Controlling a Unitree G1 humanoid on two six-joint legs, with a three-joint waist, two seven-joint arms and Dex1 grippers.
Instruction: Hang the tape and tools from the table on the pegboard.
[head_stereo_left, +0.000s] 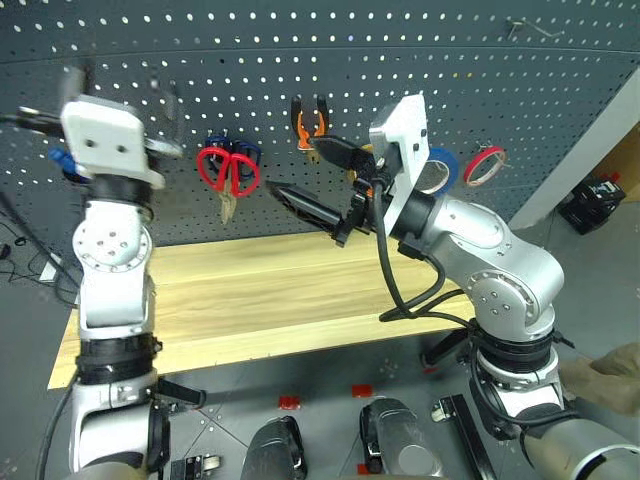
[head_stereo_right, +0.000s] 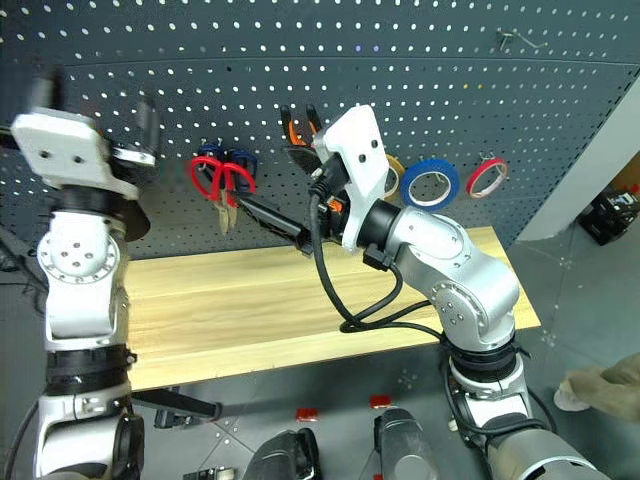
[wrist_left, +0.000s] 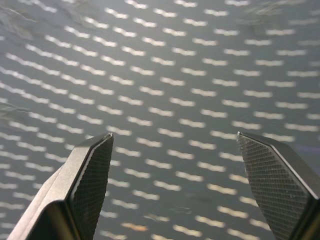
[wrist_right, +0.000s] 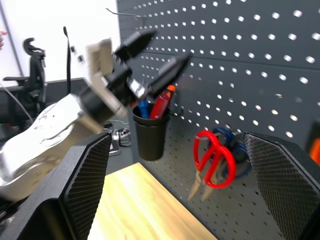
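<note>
Both hands are released and hold nothing: the left hand (wrist_right: 152, 60) by the black cup (wrist_right: 150, 136), the right hand (head_stereo_left: 315, 180) before the pegboard (head_stereo_left: 400, 50). Red scissors (head_stereo_left: 227, 168), pliers (head_stereo_left: 309, 122) and blue tape (head_stereo_right: 430, 181) hang there; the screwdriver (wrist_right: 161, 105) stands in the cup. The worktop (head_stereo_left: 250, 300) looks bare, so hanging seems done; next, both arms need only draw clear.

Pegboard (head_stereo_right: 420, 60) stands behind the table (head_stereo_right: 260, 300). Hanging on it, from left to right: cup (wrist_right: 151, 136) holding a screwdriver (wrist_right: 161, 102), scissors (head_stereo_right: 222, 180), pliers (head_stereo_left: 309, 124), tape (head_stereo_right: 430, 182), a thinner tape ring (head_stereo_right: 486, 177).
</note>
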